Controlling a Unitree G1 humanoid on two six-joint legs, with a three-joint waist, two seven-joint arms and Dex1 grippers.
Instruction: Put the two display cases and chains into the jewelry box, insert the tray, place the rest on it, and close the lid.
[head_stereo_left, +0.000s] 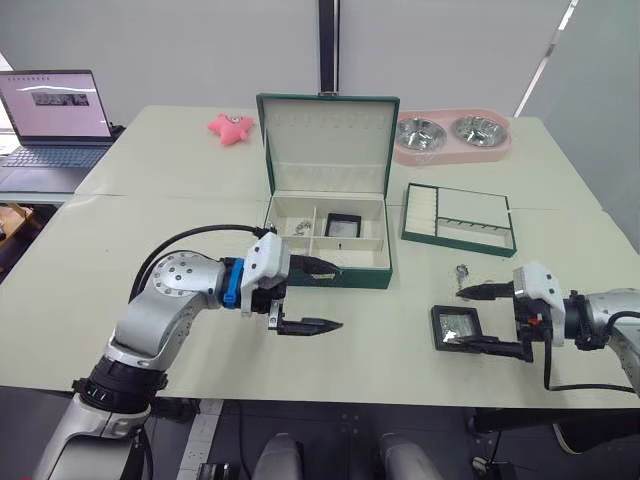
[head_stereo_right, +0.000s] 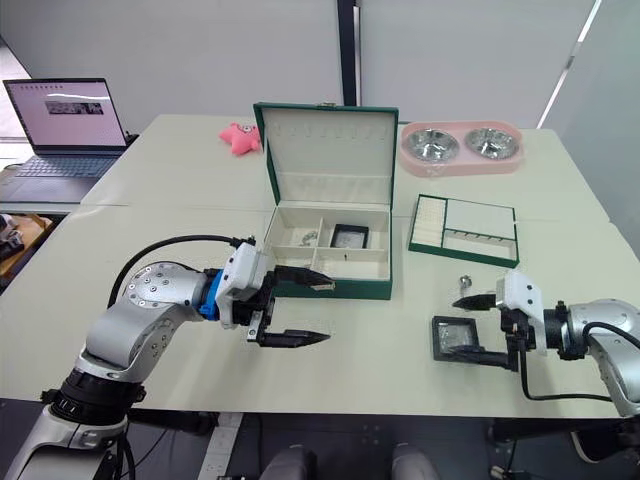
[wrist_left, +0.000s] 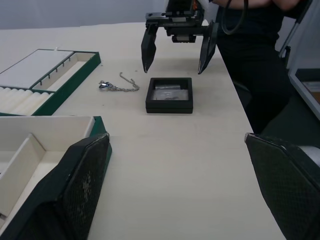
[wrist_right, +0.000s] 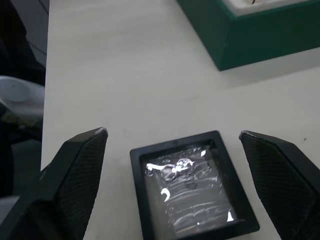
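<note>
Straddling the second case (head_stereo_left: 458, 327) with the right pincer (head_stereo_left: 491, 318) spread wide.
Closing off-centre could skid it along the counter (head_stereo_left: 380, 340); left pincer (head_stereo_left: 313, 297) gapes empty.

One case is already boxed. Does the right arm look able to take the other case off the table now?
Probably yes: the right tool is open with a finger on either side of the case, and nothing lies between them.
</note>
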